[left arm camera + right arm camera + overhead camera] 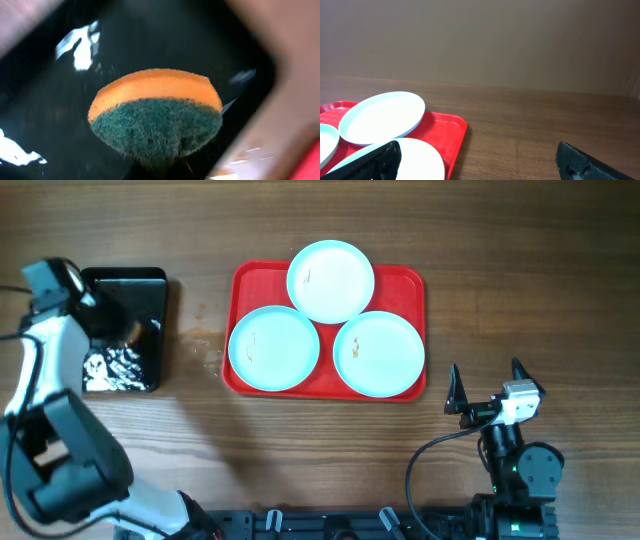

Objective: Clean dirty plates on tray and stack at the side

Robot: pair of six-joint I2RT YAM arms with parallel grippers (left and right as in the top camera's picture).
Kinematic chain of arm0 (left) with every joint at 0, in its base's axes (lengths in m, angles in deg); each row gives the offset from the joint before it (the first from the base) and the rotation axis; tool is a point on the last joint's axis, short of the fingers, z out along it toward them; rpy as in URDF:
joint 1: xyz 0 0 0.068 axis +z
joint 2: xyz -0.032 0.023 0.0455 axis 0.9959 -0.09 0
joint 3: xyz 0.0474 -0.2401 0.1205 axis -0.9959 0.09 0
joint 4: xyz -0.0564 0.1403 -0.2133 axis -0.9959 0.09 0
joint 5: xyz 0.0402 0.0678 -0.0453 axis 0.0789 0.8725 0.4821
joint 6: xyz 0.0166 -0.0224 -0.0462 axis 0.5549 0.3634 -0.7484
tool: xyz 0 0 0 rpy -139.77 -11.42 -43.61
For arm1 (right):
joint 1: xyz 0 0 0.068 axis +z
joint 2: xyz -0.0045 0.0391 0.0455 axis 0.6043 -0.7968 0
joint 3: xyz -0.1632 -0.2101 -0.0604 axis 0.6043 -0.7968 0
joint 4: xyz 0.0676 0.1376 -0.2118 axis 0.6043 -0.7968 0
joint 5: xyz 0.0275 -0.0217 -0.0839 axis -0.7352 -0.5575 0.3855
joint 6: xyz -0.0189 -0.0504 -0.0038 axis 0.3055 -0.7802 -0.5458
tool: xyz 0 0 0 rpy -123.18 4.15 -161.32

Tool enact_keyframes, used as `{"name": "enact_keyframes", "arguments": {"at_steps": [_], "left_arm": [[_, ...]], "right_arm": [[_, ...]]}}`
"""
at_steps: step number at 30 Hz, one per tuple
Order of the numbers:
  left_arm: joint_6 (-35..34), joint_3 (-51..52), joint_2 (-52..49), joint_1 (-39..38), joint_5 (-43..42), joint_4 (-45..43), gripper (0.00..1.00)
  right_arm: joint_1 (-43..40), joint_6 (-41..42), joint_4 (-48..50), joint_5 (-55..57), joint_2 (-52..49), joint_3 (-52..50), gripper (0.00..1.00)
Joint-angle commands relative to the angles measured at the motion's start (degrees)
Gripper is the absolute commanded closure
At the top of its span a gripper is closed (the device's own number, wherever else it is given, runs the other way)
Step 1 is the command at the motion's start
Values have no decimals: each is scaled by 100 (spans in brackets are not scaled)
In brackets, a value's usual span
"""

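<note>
From overhead, the large red rectangular plastic tray (pixel 242 284) lay at the middle of the brown wooden table (pixel 520 260) and carried the three round pale mint-white plates: one at the far edge (pixel 331 281), one at the near left (pixel 273 348) and one at the near right (pixel 378 354), each with small brown smudges and just beside its neighbours. Left of it, apart from it, sat a smaller glossy black rectangular tray (pixel 150 288), with the left gripper (pixel 115 326) reaching over it. The right gripper (pixel 486 370) stood near the red tray's near right corner, clear of it, its fingers spread wide with nothing between them. In the left wrist view, an orange sponge with a dark green scouring face (pixel 156 115) hung above the black tray's shiny floor (pixel 45 105); the fingers themselves were out of shot, but the sponge narrowed to a squeezed waist at the lower edge, pinched there. In the right wrist view, two dark fingertips (pixel 382 159) stood far apart at the bottom corners, and the red tray's corner (pixel 454 128) with the plates (pixel 382 117) lay ahead to the left.
</note>
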Motion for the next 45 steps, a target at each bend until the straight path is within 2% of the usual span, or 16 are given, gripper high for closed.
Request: {"name": "enact_keyframes", "arguments": {"at_steps": [1,5,8,12,16,19,21,24,26,30,32,36,38,40,43,45], "left_arm": [[490,-136,505,-4,-190,-90,96],[468,-205,1449,-4,-1541,-686,96],[472,-205,1718,-4,-1821,-901,96],[472,61,1386,2,-1821,-879,96],[472,306,326,203,-2092,-817,96],[472,299,262,605,-3355,-984,96],[463,299,389,1023,-4953,-1462,96],[-122,299,542,1561,-6398,-2238,96],[-247,302,555,1812,-6500,-2186,96],[1097,509,501,1790,-5799,-1211,96],[1178,776,463,1698,-5429,-1272,96],[1172,831,481,1709,-5746,-1488,96],[800,817,555,1799,-6522,-2059,96],[-306,817,651,1884,-7160,-3230,96],[-1364,817,793,1886,-7302,-4400,96],[-1331,822,813,1888,-7132,-4424,96]], "right_arm": [[2,-31,17,33,26,-7,0],[2,-31,17,33,26,-7,0],[2,-28,17,33,26,-7,0],[2,-28,17,33,26,-7,0],[2,-28,17,33,26,-7,0],[2,-28,17,33,26,-7,0],[2,-31,17,33,26,-7,0],[2,-28,17,33,26,-7,0],[2,-28,17,33,26,-7,0],[2,-28,17,33,26,-7,0],[2,-28,17,33,26,-7,0],[2,-31,17,33,26,-7,1],[2,-31,17,33,26,-7,0],[2,-28,17,33,26,-7,0],[2,-31,17,33,26,-7,0],[2,-31,20,33,26,-7,0]]}}
